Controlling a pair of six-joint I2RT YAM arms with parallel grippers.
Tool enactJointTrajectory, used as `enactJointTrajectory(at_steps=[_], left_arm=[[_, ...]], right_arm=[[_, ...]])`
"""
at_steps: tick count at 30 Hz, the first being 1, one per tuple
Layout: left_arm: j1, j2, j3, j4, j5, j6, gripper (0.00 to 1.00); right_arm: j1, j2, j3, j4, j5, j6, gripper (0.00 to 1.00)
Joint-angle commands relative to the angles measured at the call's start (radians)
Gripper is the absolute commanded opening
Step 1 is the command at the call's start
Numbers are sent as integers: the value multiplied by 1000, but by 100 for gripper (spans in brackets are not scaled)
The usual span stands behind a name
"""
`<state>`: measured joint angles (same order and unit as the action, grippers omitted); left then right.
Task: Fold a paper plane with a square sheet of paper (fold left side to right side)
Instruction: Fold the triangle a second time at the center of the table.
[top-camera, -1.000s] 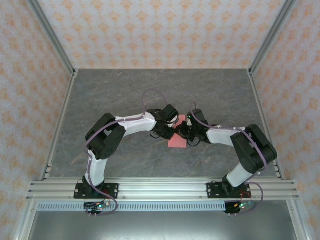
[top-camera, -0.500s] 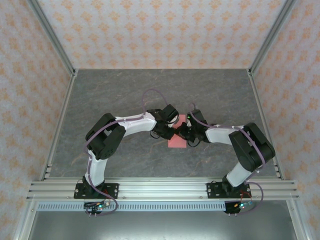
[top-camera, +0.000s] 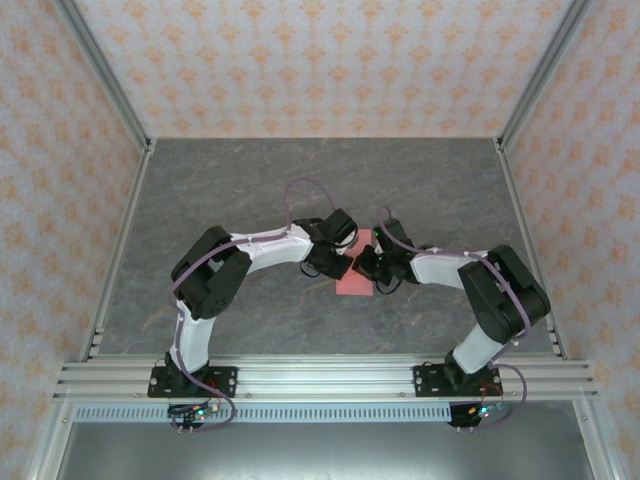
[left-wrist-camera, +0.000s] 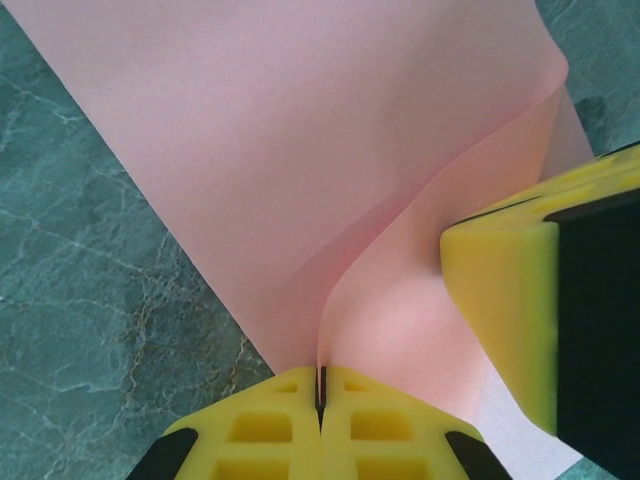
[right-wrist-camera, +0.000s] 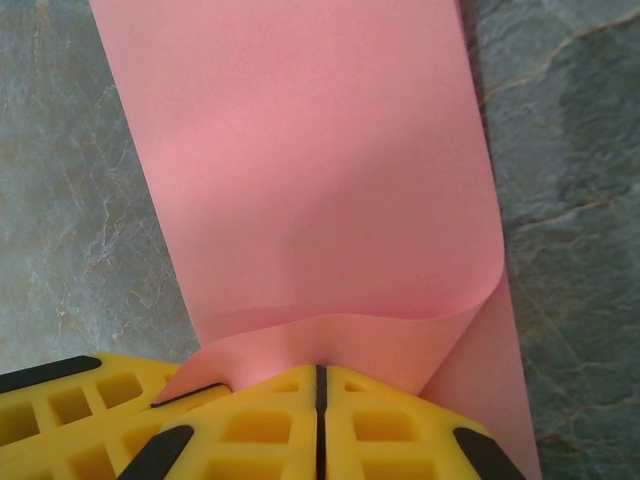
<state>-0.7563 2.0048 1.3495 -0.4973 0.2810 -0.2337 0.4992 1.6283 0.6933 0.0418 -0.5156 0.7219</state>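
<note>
My left gripper and right gripper each pinch the square sheet of paper, fingers pressed together; I should carry the raised edge across evenly, corners aligned, before creasing.

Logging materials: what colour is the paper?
The paper is plain salmon pink; clearest in the right wrist view.

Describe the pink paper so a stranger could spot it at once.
Start at the grey marbled table, then its middle, where the left gripper and right gripper meet. The square sheet of paper lies there: thin, one edge curled up, the table's only salmon-pink thing.
</note>
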Motion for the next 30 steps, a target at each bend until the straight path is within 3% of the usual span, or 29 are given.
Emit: enactJointTrajectory(at_steps=[1, 9, 15, 24, 30], left_arm=[[7, 7, 1, 3, 8, -1, 3], [8, -85, -5, -17, -46, -28, 27], [9, -169, -56, -4, -63, -59, 32], [9, -218, -174, 210, 289, -195, 28], [9, -161, -175, 234, 331, -229, 25]], right_arm=[[2, 34, 4, -97, 59, 12, 8], [2, 49, 9, -112, 61, 16, 8], [2, 51, 9, -108, 56, 13, 8], [2, 52, 12, -104, 47, 9, 8], [3, 51, 14, -105, 42, 6, 8]])
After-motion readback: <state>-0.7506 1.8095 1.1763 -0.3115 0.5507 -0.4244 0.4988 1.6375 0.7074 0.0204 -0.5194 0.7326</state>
